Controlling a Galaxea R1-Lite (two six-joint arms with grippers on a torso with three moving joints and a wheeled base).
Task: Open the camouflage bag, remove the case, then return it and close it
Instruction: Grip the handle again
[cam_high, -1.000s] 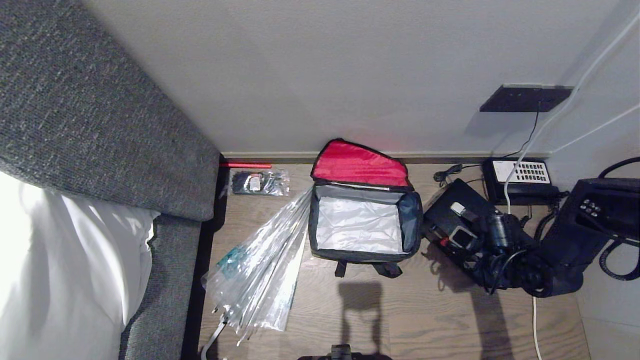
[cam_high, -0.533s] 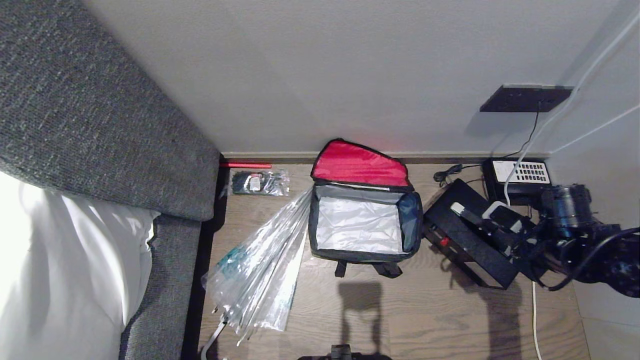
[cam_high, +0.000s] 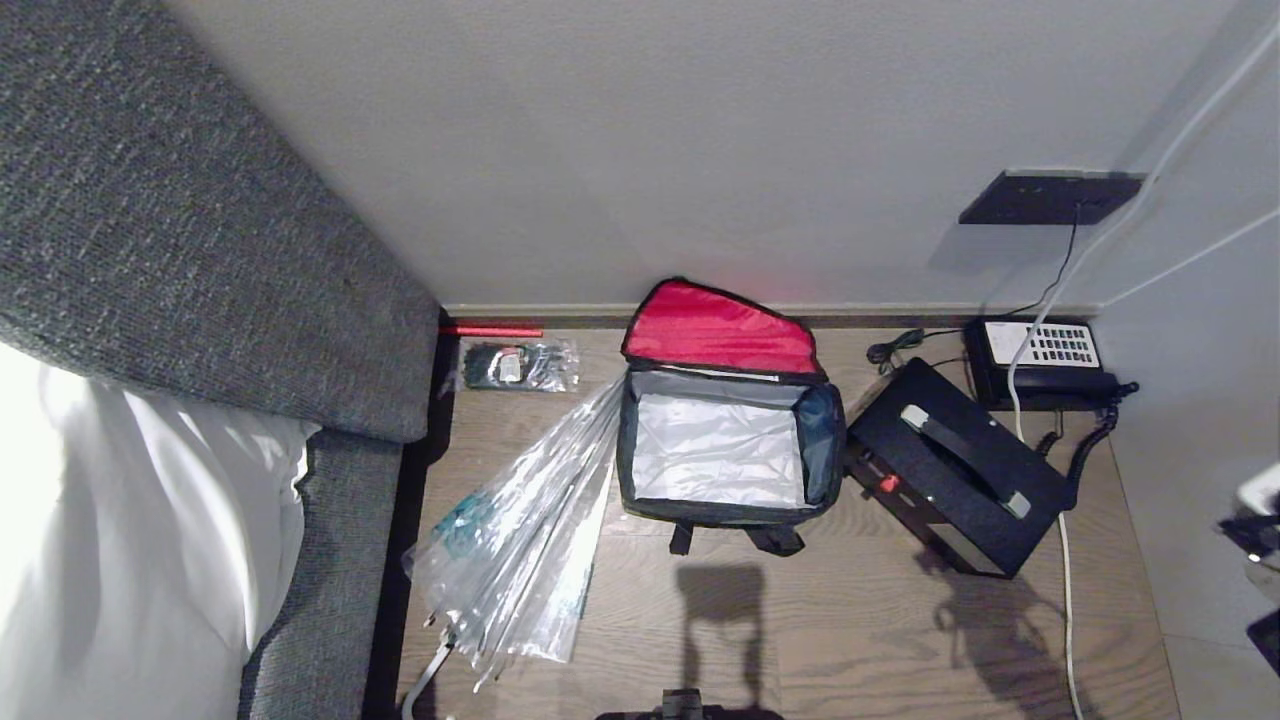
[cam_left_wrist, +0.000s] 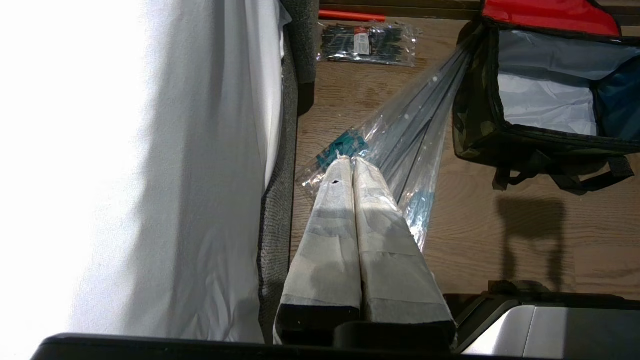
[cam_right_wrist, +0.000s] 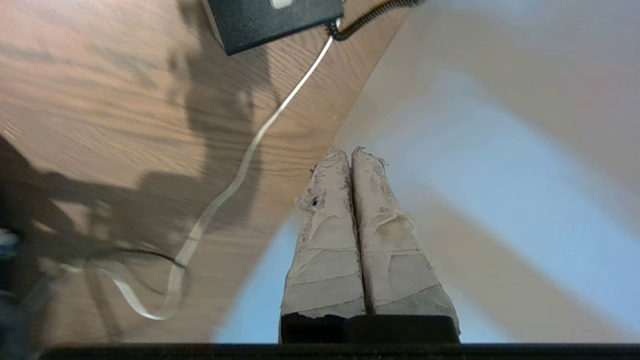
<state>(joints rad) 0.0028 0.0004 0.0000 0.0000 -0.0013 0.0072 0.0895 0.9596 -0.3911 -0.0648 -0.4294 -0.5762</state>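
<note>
The camouflage bag (cam_high: 715, 512) stands open on the wooden floor by the wall, its red-lined lid (cam_high: 720, 330) folded back and its pale inside bare. The case (cam_high: 940, 485), flat and black with a handle on pale mounts, lies on the floor just right of the bag, with nothing holding it. My right gripper (cam_right_wrist: 351, 152) is shut and empty, hanging over the floor's right edge, well away from the case corner (cam_right_wrist: 270, 20). Only a blurred bit of the right arm (cam_high: 1258, 520) shows at the head view's right edge. My left gripper (cam_left_wrist: 352, 160) is shut, parked above the umbrella, left of the bag (cam_left_wrist: 480, 130).
A clear plastic umbrella (cam_high: 520, 540) lies left of the bag. A black-and-white telephone (cam_high: 1040, 355) sits behind the case, and a white cable (cam_high: 1068, 620) runs down the floor's right side. Grey upholstery (cam_high: 200, 250) and white bedding fill the left. A packet (cam_high: 520, 365) lies by the wall.
My right arm has pulled away from the case's handle to the right, almost out of the head view, and its fingers have closed. The case stays on the floor beside the bag.
</note>
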